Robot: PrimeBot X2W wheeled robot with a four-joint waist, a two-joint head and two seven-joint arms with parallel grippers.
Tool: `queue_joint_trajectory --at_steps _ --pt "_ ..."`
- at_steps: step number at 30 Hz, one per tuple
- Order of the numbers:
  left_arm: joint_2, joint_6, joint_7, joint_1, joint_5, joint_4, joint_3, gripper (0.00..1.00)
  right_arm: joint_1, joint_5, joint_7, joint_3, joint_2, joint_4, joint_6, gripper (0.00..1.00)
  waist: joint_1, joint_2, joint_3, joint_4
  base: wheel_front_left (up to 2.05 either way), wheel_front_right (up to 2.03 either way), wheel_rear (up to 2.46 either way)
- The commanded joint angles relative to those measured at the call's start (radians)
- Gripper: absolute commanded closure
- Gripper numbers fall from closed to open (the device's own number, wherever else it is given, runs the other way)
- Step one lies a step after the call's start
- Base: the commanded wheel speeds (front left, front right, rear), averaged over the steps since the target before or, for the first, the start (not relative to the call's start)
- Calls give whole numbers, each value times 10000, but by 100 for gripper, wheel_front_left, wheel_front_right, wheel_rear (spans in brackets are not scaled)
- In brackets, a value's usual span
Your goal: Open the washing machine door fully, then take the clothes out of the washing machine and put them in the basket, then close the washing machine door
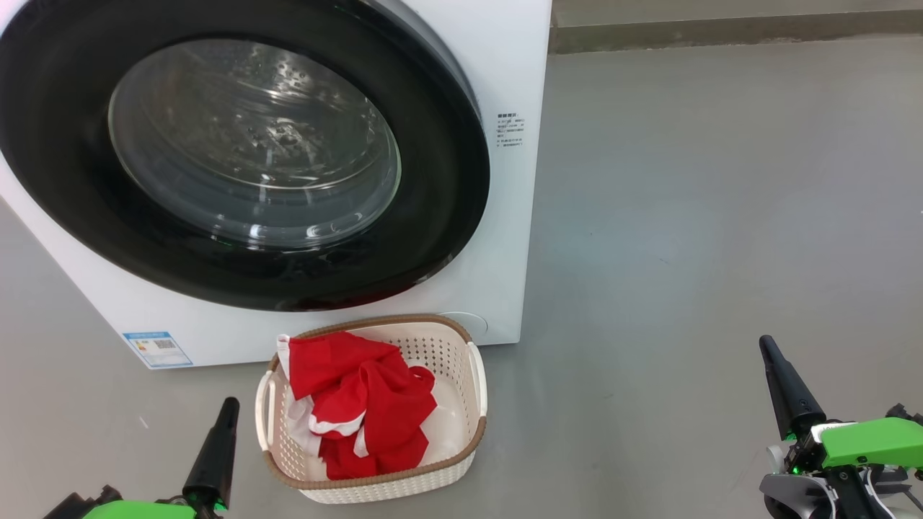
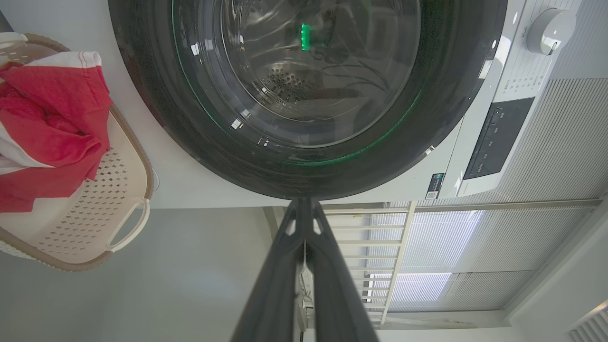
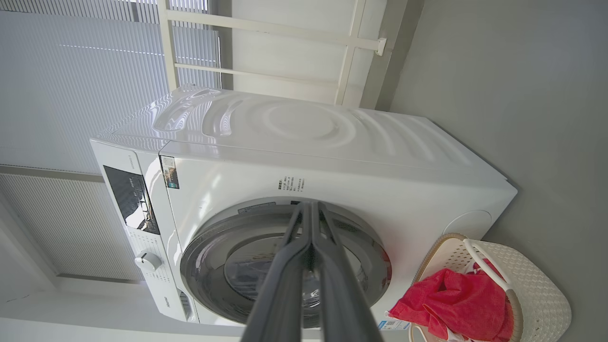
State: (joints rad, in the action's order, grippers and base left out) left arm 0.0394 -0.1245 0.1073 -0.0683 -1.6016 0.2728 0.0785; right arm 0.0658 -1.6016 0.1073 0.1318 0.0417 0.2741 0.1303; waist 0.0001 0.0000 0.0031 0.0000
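The white washing machine [image 1: 515, 231] stands ahead with its round black-rimmed door [image 1: 440, 216] lying flat against its front, the glass window facing me. On the floor just before it sits the cream basket [image 1: 477, 389], and the red and white clothes [image 1: 364, 411] lie bundled inside it. My left gripper [image 1: 230, 404] is shut and empty at the lower left, a little left of the basket. My right gripper [image 1: 766, 343] is shut and empty at the lower right, well clear of the basket. The left wrist view looks past its gripper [image 2: 304, 203] at the door [image 2: 451, 95].
Bare grey floor [image 1: 721, 216] spreads to the right of the machine up to a wall base. Behind the machine the right wrist view shows white blinds [image 3: 71, 71] and a white frame [image 3: 351, 61]. A control panel and knob [image 2: 548, 31] sit on the machine's front.
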Motion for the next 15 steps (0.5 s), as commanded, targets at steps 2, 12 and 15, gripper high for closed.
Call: queue_joint_trajectory --at_steps 2,12,15 --pt "108 -62 60 -397 -69 -279 354 100 421 -66 63 -176 85 -293 4 100 0 0 0 0 0 0 0" --pt "108 -62 60 -397 -70 -279 353 100 421 -67 62 -177 85 -293 4 100 0 0 0 0 0 0 0" --pt "108 -62 60 -397 -70 -279 353 100 421 -67 62 -177 85 -293 4 100 0 0 0 0 0 0 0"
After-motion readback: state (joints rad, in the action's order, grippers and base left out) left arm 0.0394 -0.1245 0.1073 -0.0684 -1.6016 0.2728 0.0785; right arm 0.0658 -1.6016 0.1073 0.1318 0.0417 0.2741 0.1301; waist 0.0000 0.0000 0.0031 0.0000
